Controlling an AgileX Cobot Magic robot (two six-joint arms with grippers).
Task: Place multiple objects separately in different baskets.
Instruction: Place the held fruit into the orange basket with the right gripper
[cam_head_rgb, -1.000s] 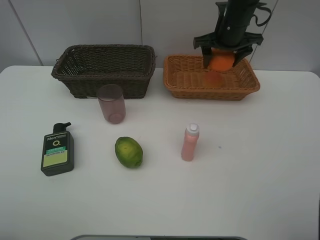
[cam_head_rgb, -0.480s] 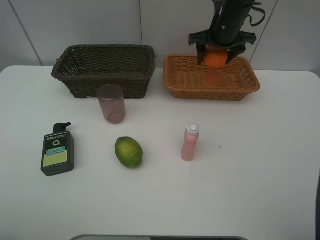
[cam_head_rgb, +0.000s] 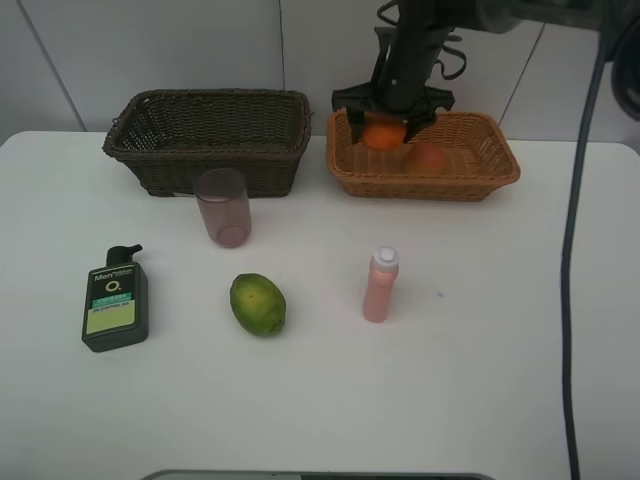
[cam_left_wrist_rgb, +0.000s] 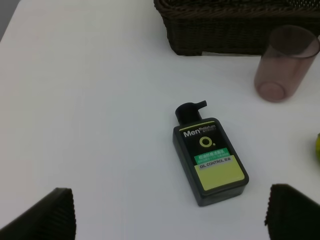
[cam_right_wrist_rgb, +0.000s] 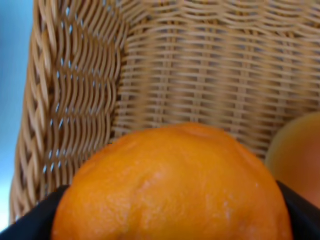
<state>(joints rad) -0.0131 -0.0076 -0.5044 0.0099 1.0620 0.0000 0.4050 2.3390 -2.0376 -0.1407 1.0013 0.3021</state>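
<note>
One orange (cam_head_rgb: 383, 135) gripped between right gripper (cam_head_rgb: 385, 122) jaws, at tan basket's (cam_head_rgb: 497, 172) left end; peach (cam_head_rgb: 428, 155) alongside; left gripper (cam_left_wrist_rgb: 170, 220) spread wide, empty, short of pump bottle (cam_left_wrist_rgb: 210, 161).

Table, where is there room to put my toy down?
The big bare patch right of the pink bottle, in front of the tan basket. Also the strip in front of the pump bottle and lime. Crowded: around the cup by the dark basket.

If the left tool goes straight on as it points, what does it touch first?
Probably the dark green rectangular pump bottle lying on the white table, centred ahead of the open left tool; depth is unclear.
</note>
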